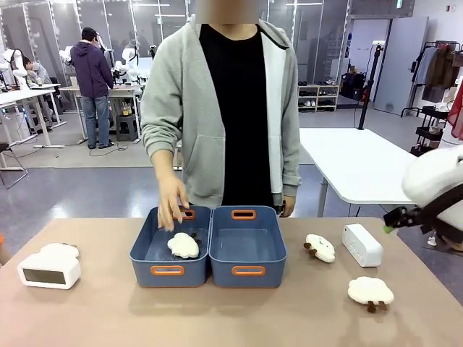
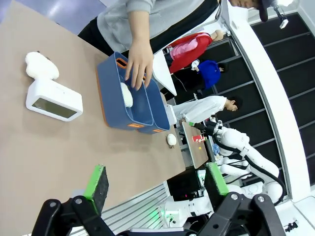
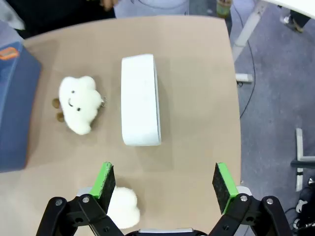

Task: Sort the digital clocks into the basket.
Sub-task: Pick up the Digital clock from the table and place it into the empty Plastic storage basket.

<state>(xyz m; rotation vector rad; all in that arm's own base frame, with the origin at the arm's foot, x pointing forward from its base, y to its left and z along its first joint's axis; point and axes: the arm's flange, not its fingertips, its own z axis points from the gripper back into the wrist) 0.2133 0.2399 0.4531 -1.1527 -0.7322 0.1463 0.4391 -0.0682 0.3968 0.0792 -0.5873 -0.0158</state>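
Two blue baskets stand side by side mid-table, the left basket and the right basket. One white digital clock lies at the far left, its dark face toward me. The other clock lies to the right of the baskets. My right gripper hovers open just short of that clock, and it enters the front view at the right edge as the right gripper. High over the near table edge, my left gripper is open, far from the left clock.
The person's hand reaches into the left basket above a sheep plush. More sheep plushes lie beside the right clock, near the front right and behind the left clock. The basket wall is left of the right gripper.
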